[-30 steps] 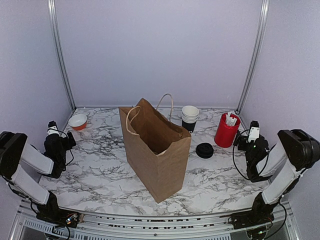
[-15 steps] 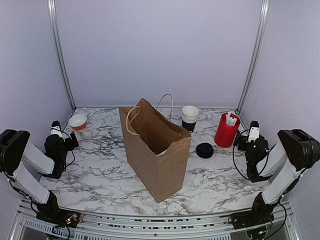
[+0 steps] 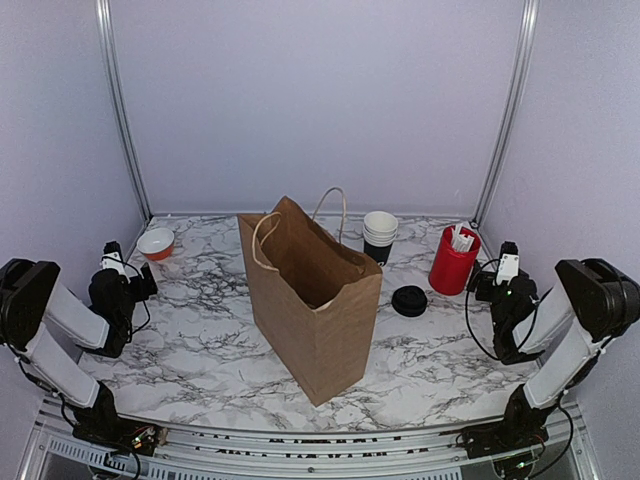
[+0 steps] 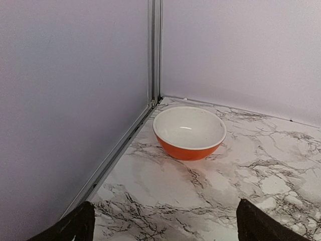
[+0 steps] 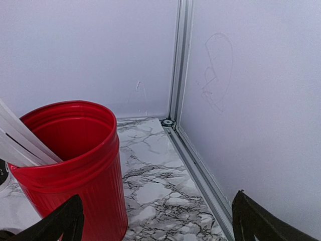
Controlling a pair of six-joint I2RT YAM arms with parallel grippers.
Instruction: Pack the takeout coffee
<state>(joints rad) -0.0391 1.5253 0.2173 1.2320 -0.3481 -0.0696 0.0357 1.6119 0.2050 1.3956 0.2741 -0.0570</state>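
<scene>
The takeout coffee's round black lid [image 3: 409, 300] lies flat on the marble table [image 3: 200, 350], right of the brown paper bag [image 3: 315, 300]. The bag stands upright and open at the table's middle. A stack of white-rimmed black cups [image 3: 380, 236] stands behind the bag. My left gripper [image 3: 130, 283] [image 4: 166, 225] is open and empty near the left wall, facing an orange bowl. At the right edge my right gripper [image 3: 487, 286] [image 5: 158, 218] is open and empty, just beside the red tub [image 3: 453, 260] [image 5: 70, 165].
An empty orange bowl [image 3: 155, 243] [image 4: 188, 149] with a white inside sits in the back left corner. White sticks [image 5: 20, 143] lean inside the red tub. Aluminium corner posts [image 4: 154, 50] [image 5: 180, 60] and lilac walls close in the table on three sides.
My left arm shifted a little to the right and towards the bowl early in the second, then held still. The right arm and all objects stayed put.
</scene>
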